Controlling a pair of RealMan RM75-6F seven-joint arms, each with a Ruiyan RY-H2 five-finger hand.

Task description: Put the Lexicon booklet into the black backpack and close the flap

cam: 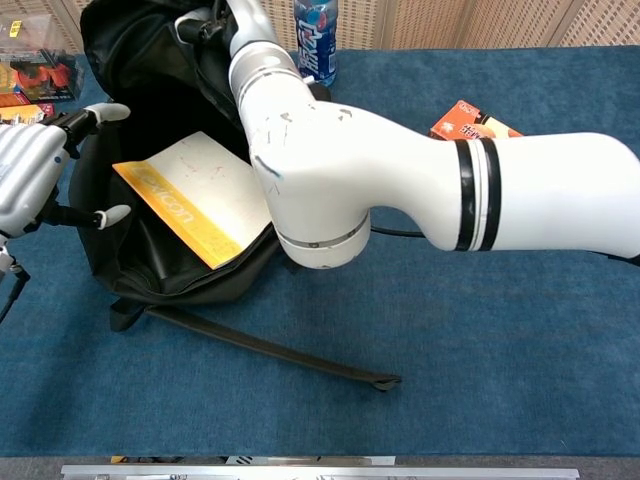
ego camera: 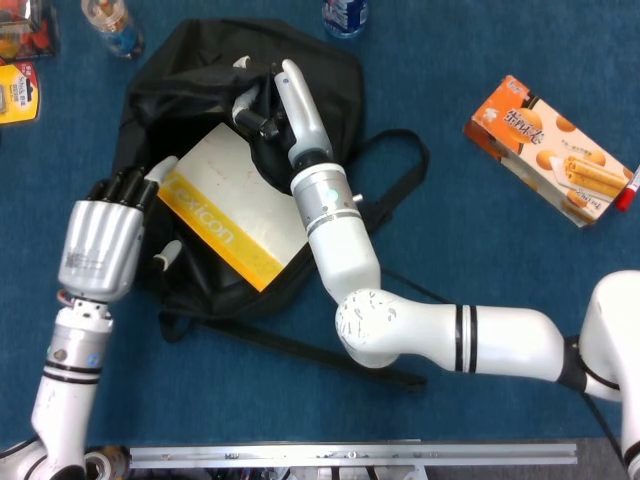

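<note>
The black backpack [ego camera: 185, 75] lies open at the upper left of the blue table. The Lexicon booklet [ego camera: 225, 205], white with a yellow band, lies flat in the bag's mouth, its lower corner just inside the rim. In the chest view the booklet [cam: 200, 190] shows the same way. My left hand [ego camera: 100, 235] hovers at the bag's left edge with its fingers spread and holds nothing. That left hand [cam: 30, 175] is clear of the booklet. My right hand [ego camera: 262, 100] reaches over the bag and grips the raised flap at the bag's far side.
An orange snack box [ego camera: 550, 150] lies at the right, with a red pen [ego camera: 628, 190] at the edge. A blue-labelled bottle [ego camera: 345, 15] stands behind the bag, another bottle [ego camera: 112, 25] and a yellow packet [ego camera: 18, 90] at far left. A black strap [cam: 260, 350] trails toward me.
</note>
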